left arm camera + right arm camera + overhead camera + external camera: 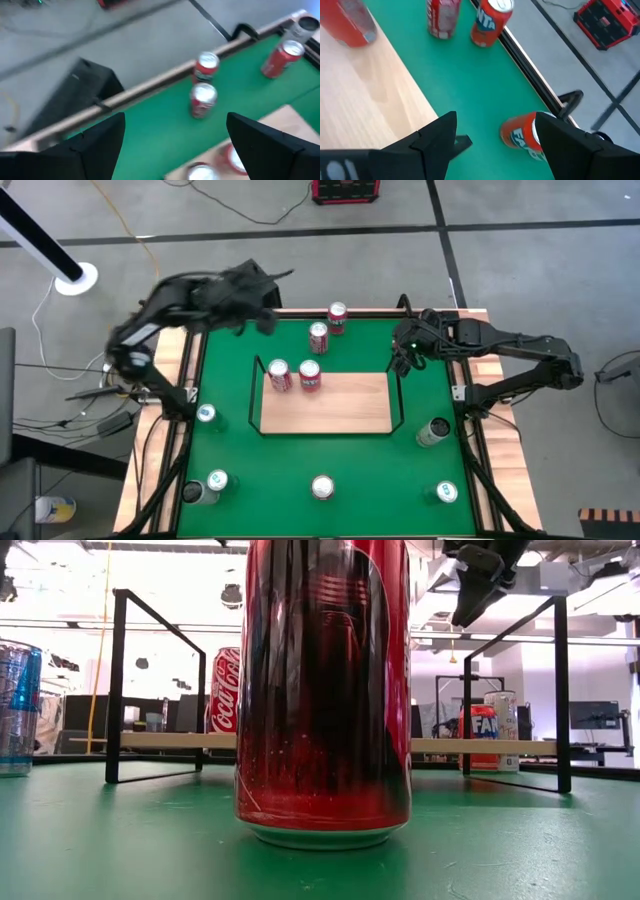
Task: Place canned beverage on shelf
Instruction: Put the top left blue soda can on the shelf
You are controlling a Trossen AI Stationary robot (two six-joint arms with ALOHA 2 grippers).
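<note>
Above the green felt table (330,460), near its far edge: left gripper (262,315) raised at the far-left corner, fingers spread, empty; right gripper (403,360) by the shelf's right rail, fingers likewise spread, apparently over an orange can (522,136). Mid-table, shelf (345,408): flat pale wood, black wire rails, bearing two red cans (295,375).

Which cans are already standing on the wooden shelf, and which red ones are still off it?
Two red cans stand on the shelf, at its far-left corner. The other red cans stand on the green table, beyond it and in front of it.
</note>
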